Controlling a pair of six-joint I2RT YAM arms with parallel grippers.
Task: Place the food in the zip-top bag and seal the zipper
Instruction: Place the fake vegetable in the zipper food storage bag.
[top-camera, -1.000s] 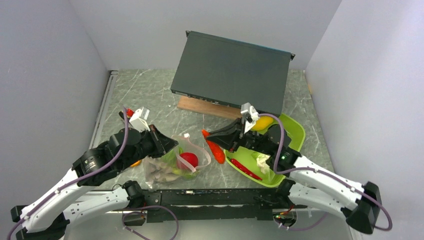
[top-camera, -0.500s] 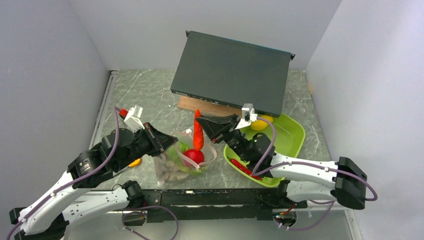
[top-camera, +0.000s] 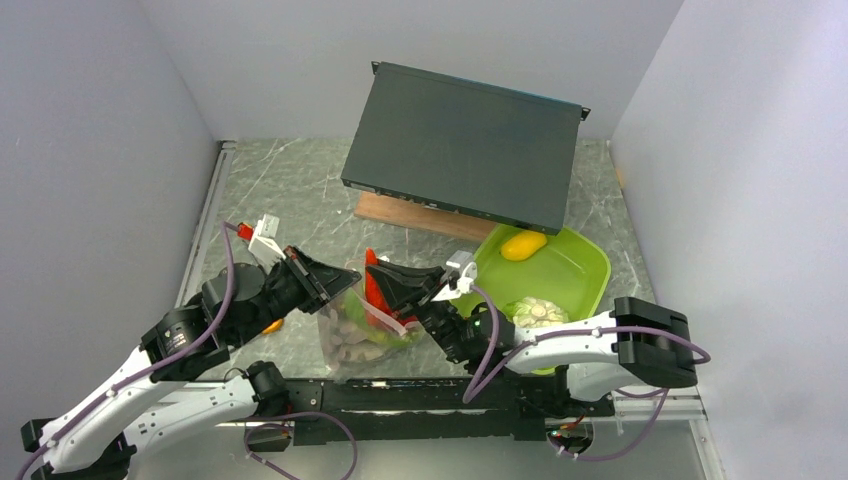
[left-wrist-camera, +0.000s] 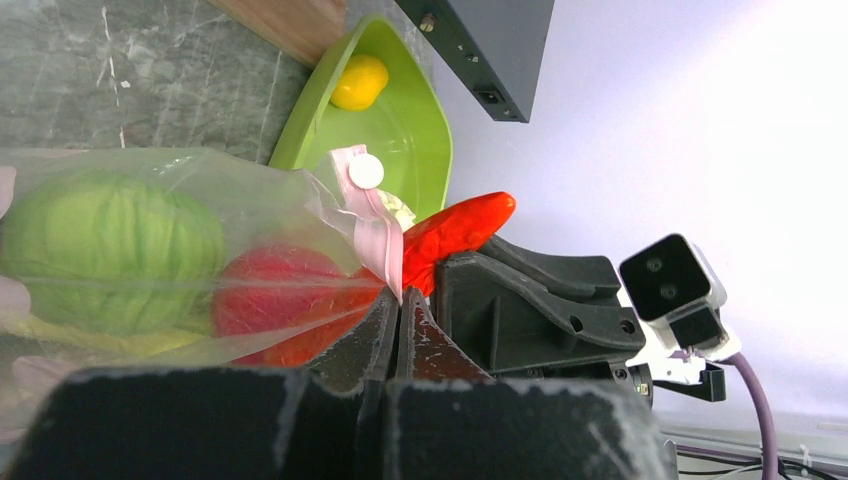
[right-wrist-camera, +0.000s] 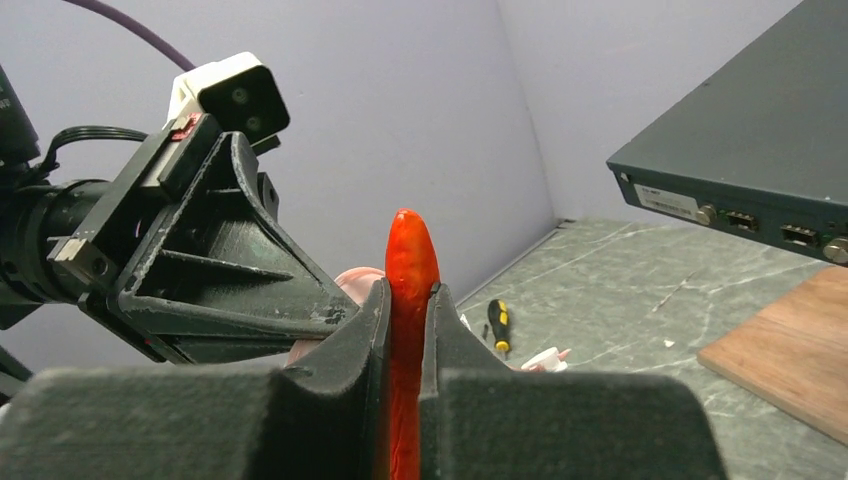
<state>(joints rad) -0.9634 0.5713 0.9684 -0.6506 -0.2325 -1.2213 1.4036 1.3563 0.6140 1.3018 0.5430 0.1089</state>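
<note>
Nearest the arm bases, the zip-top bag (top-camera: 352, 338) sags on the marble-patterned table (top-camera: 290, 190) between the two arms, its clear film bulging with food. The left wrist view shows a green cabbage (left-wrist-camera: 105, 245) and a red tomato (left-wrist-camera: 275, 300) pressed against the plastic from inside. The left gripper (top-camera: 352, 276) has its fingers closed together on the zipper (left-wrist-camera: 372, 232), pinching the pink strip and lifting that edge of the mouth. Directly facing it, almost tip to tip, the right gripper (top-camera: 374, 274) clamps the red chili (top-camera: 374, 290) between its fingers. The chili stands roughly upright with its rounded end poking out above the fingertips, right at the bag's mouth and just behind the pink strip; whether its lower end is already inside the bag cannot be told. In the right wrist view a small yellow-handled screwdriver (right-wrist-camera: 497, 322) lies on the table beyond the chili. Further out and to the right sits the lime-green tray (top-camera: 585, 262), holding a white cauliflower (top-camera: 535, 312) at its near side and a yellow fruit (top-camera: 523, 245) at its far side. Behind the tray a wooden board (top-camera: 400, 212) lies flat, and a dark flat box (top-camera: 465, 145) rests tilted over it at the back of the table.
</note>
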